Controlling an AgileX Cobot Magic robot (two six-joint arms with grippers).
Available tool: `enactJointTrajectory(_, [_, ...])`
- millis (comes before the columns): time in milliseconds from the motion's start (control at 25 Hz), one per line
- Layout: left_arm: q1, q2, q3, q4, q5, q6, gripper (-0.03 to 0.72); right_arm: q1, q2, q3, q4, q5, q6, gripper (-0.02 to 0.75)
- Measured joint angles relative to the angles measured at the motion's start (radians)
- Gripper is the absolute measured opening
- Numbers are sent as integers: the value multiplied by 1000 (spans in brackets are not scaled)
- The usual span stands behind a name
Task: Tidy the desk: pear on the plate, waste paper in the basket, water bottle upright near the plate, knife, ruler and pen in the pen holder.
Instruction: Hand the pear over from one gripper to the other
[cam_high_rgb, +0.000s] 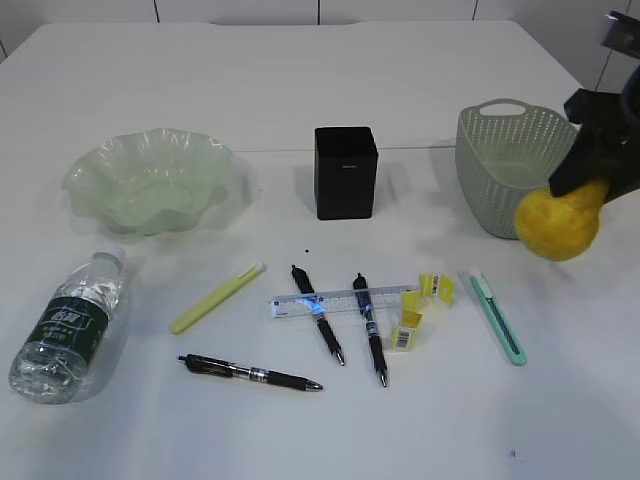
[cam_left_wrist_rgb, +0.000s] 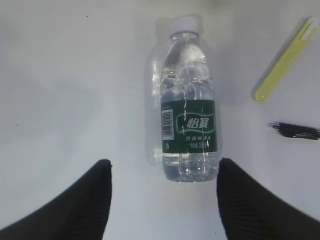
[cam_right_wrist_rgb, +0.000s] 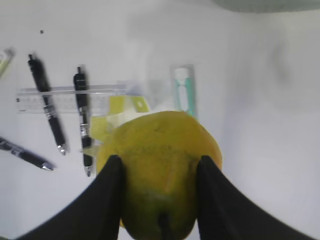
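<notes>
The water bottle (cam_high_rgb: 68, 325) lies nearest the camera, at the lower left of the exterior view, on its side on the desk (cam_high_rgb: 300, 80); its long axis runs slantwise, the white cap toward the upper right and the base toward the lower left corner. There is one bottle. In the left wrist view it lies lengthwise up the frame, cap at the top, between the two dark fingers of the left gripper (cam_left_wrist_rgb: 162, 200), whose jaws stand wide apart above it and hold nothing.

One plate (cam_high_rgb: 155, 182) sits upper left of centre, one basket (cam_high_rgb: 508, 160) at the upper right, one pen holder (cam_high_rgb: 346, 172) upright between them.

One pear (cam_high_rgb: 560, 220) hangs clear of the desk at the right edge, in front of the basket, clamped between the fingers of the right gripper (cam_right_wrist_rgb: 159, 197); in the right wrist view its stem end points toward the bottom of the frame.

Across the middle lie one ruler (cam_high_rgb: 340, 300), long axis nearly left to right, and three black pens: two (cam_high_rgb: 318, 313) (cam_high_rgb: 369, 327) crossing the ruler with tips toward the lower edge, one (cam_high_rgb: 250, 372) below them lying almost level, tip to the right. A yellow-green pen (cam_high_rgb: 216, 298) slants at left of these, cap end upper right. A green-and-white knife (cam_high_rgb: 497, 316) lies at right, slanting toward the lower right. The waste paper (cam_high_rgb: 420, 306), a few yellow scraps, rests at the ruler's right end.
</notes>
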Motion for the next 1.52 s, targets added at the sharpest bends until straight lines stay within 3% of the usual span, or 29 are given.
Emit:
enactJointTrajectory(400, [-6, 0, 0, 0, -4, 49, 466, 299, -6, 0, 208, -46, -35, 267])
enactJointTrajectory(560, [-67, 0, 0, 0, -27, 135, 466, 374, -6, 0, 297, -81, -55, 267])
enactJointTrajectory(1080, [-411, 1, 0, 0, -314, 412, 475, 383, -6, -27, 319, -98, -64, 267])
enactJointTrajectory(1320, [-525, 9, 0, 0, -451, 566, 587, 383, -6, -52, 319, -98, -64, 267])
enactJointTrajectory(1520, [-543, 43, 0, 0, -497, 585, 675, 383, -6, -68, 319, -99, -64, 267])
